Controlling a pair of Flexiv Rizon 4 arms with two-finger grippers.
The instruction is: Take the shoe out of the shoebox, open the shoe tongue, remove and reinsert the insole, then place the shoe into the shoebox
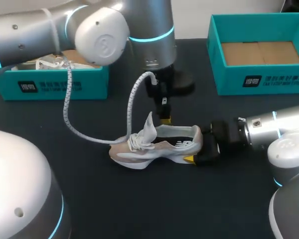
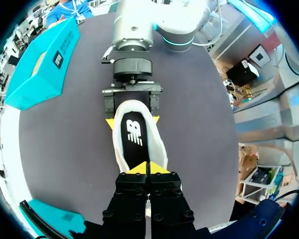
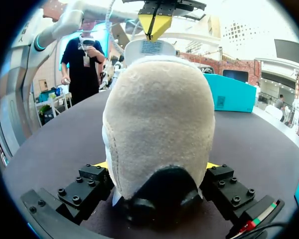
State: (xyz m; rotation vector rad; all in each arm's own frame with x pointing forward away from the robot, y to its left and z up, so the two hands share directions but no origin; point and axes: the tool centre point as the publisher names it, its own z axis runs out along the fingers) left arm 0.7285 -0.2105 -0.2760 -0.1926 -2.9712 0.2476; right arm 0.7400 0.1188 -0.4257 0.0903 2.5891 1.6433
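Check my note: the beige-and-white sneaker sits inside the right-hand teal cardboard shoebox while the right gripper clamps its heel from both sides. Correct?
Not quite. The head view shows the beige-and-white sneaker on the dark table, outside the right-hand teal cardboard shoebox. The right gripper does clamp its heel from both sides.

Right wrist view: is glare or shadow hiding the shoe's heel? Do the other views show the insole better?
Right wrist view: no glare; the beige suede sneaker fills it, its black heel tab shaded between the fingers of the right pincer. Left wrist view: black insole with white logo evenly lit, toe end behind the left pincer. Head view: insole only a dark sliver.
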